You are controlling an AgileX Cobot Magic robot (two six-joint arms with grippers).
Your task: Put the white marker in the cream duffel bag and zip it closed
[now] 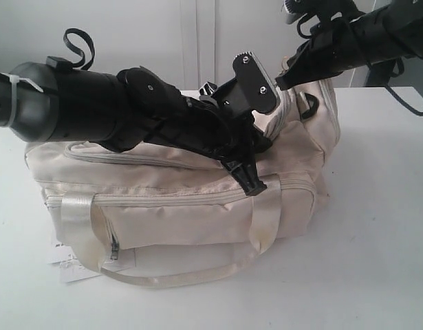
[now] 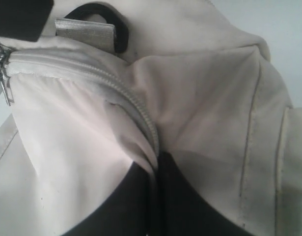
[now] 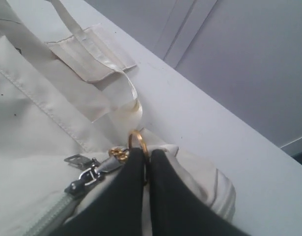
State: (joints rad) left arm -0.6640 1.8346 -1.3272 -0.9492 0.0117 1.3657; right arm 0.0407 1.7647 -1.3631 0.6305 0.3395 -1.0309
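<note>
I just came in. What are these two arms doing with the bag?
Two robot arms work on the cream duffel bag, which lies on a white table. The left gripper is shut and pinches the bag's fabric at the top zipper, which looks closed there. The right gripper is shut at the bag's end, right by the gold clasp; whether it grips it I cannot tell. The white marker is not visible in any view.

robot lab: white table (image 1: 383, 227), plain wall (image 1: 128, 34)

Left arm (image 1: 94, 110) and right arm (image 1: 355, 34) both slant down toward the middle, left fingers (image 2: 123, 206) and right fingers (image 3: 119, 196) pressed shut
</note>
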